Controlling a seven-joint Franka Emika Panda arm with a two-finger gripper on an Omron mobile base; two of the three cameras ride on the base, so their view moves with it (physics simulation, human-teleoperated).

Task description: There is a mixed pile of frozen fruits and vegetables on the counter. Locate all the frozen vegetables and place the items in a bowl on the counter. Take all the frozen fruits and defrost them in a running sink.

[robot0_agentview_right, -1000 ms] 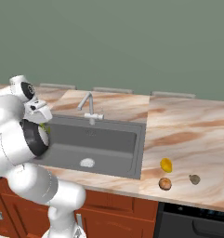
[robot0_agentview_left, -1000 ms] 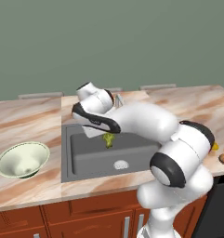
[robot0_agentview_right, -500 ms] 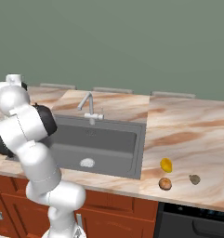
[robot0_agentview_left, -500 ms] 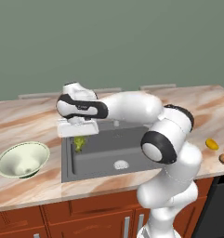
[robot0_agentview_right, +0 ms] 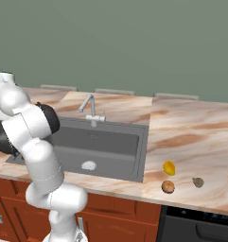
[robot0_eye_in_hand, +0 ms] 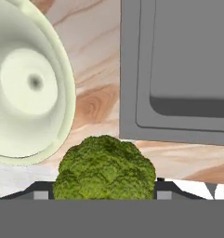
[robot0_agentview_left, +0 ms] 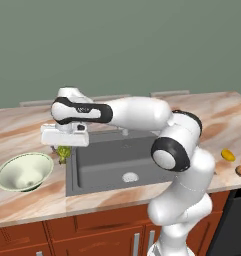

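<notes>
Plain grey-green wall [robot0_agentview_right: 134, 42] behind, black appliance front [robot0_agentview_right: 196, 229] at lower right beside wood cabinets [robot0_agentview_left: 67, 235]

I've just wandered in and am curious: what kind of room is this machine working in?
A kitchen, computer-rendered by the look of it: a dark sink with a silver faucet, set in a marble counter above reddish wood cabinets.

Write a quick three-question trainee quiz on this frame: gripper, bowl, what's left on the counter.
1. True or false: the gripper holds the green floret.
2. The floret hangs over: A) the bowl B) the strip of counter between bowl and sink C) the drain
3. How many small pieces lie on the counter right of the sink?

Key: 1 true. 2 B. 3 three: yellow-orange oval, brown round piece, dark lump.
</notes>
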